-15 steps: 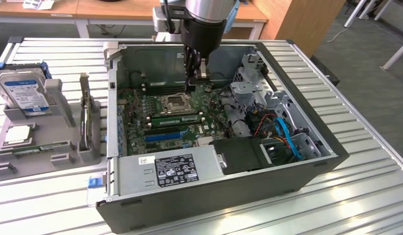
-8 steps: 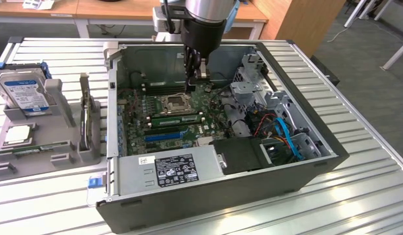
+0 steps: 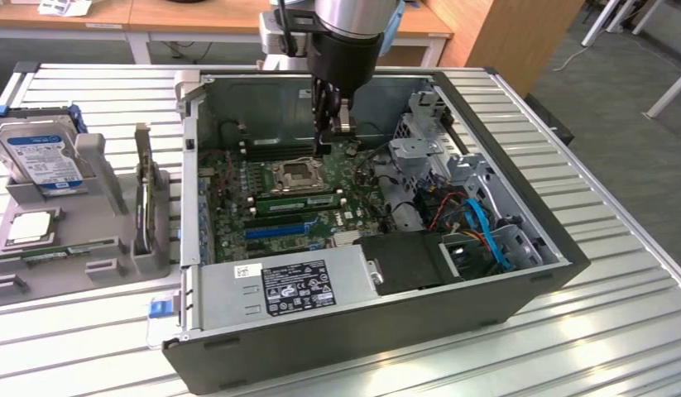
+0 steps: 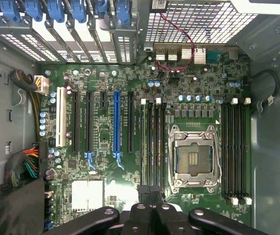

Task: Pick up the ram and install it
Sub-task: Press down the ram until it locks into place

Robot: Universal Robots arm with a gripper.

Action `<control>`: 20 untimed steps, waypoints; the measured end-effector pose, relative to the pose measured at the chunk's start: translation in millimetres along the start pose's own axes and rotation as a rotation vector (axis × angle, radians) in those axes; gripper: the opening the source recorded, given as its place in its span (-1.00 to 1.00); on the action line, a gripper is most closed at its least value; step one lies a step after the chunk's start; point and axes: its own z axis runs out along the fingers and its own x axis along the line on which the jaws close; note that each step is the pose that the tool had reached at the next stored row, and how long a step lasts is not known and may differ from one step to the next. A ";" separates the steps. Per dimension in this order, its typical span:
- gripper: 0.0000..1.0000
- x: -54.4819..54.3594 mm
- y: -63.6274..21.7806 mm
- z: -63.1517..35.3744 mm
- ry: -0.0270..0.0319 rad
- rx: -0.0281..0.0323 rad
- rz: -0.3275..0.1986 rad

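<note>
Ram (image 3: pixel 301 199), a green stick with dark chips, appears to stand in a slot just beside the processor socket (image 3: pixel 298 174) inside the open computer case (image 3: pixel 352 339); the end effector (image 3: pixel 336 124) hangs above the board with its fingers (image 4: pixel 144 192) pressed together and nothing seen between them; in the wrist view its tips line up with the slots (image 4: pixel 152 142) next to the socket; I judge the work to be at the seating stage, the stick placed and let go; if it is not fully home, what is called for is a straight, even press along its top edge; whether the end clips have latched is too small to tell; seen from above, the stick is edge-on and hard to pick out from its slot; a second green strip (image 3: pixel 69 250) lies in the grey holder (image 3: pixel 103 269) on the surface (image 3: pixel 605 314), and I cannot tell whether it is another stick.
</note>
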 end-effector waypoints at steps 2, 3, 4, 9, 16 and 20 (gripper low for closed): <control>-0.80 0.0 -0.4 0.0 0.0000 -0.0001 0.000; -0.80 0.0 -0.4 0.0 0.0000 -0.0001 0.000; -0.80 0.0 -0.4 0.0 0.0000 -0.0001 0.000; -0.80 0.0 -0.5 0.0 0.0000 -0.0001 0.000; -0.80 0.0 -0.5 0.0 0.0000 -0.0001 0.000; -0.77 0.0 -0.5 0.0 0.0000 -0.0001 0.000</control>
